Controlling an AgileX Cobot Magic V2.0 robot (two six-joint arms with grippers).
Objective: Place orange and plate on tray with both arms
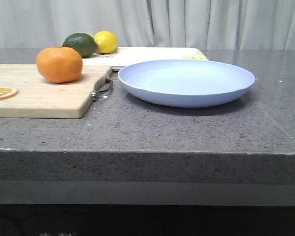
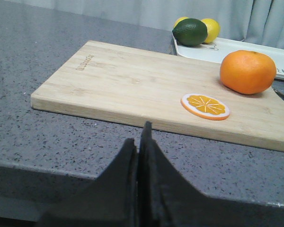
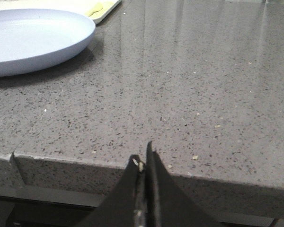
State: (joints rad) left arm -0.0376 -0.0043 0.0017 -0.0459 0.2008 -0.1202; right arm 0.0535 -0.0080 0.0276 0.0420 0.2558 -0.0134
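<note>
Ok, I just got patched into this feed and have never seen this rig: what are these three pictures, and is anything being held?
It is a two-armed robot at a grey stone counter. One picture looks forward over the counter; the other two come from cameras on each wrist, so the black pointed shapes at their lower edge are the left hand and the right hand. Both are shut, hold nothing, and sit at the near edge of the counter.

On the counter: a wooden cutting board carrying the orange and a thin orange slice. To its right sits the pale blue plate, with nothing on it. Behind them is the white tray, with a dark green fruit and a lemon at its left end.
</note>
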